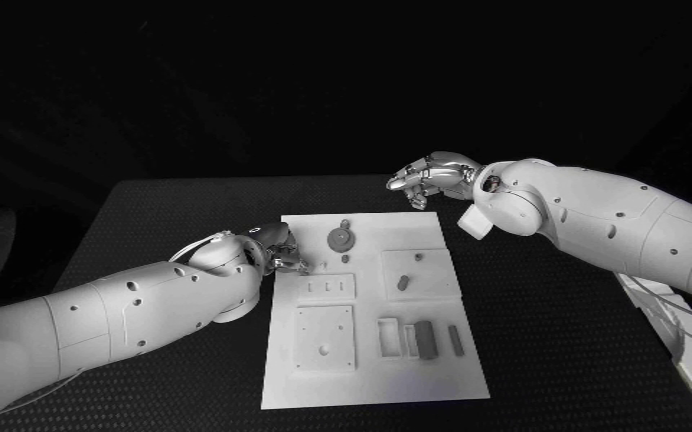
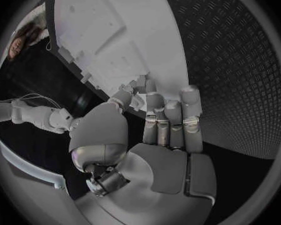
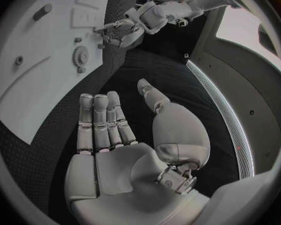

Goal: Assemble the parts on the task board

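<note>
While right hand [image 1: 427, 178] hovers apart, left fingers [image 1: 289, 258] touch task board's [image 1: 433, 382] edge.

The left hand [image 1: 277, 250] covers the task board's [image 1: 433, 372] left edge, and its fingertips [image 2: 147, 87] most likely pinch a small part there. The small pieces by the gear [image 1: 340, 239] are too tiny to identify, and the table's [image 1: 173, 212] near corners are cut off

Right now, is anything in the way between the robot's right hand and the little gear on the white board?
Nothing visible is. The right hand hovers open past the task board's far edge, with only bare board before the gear.
</note>
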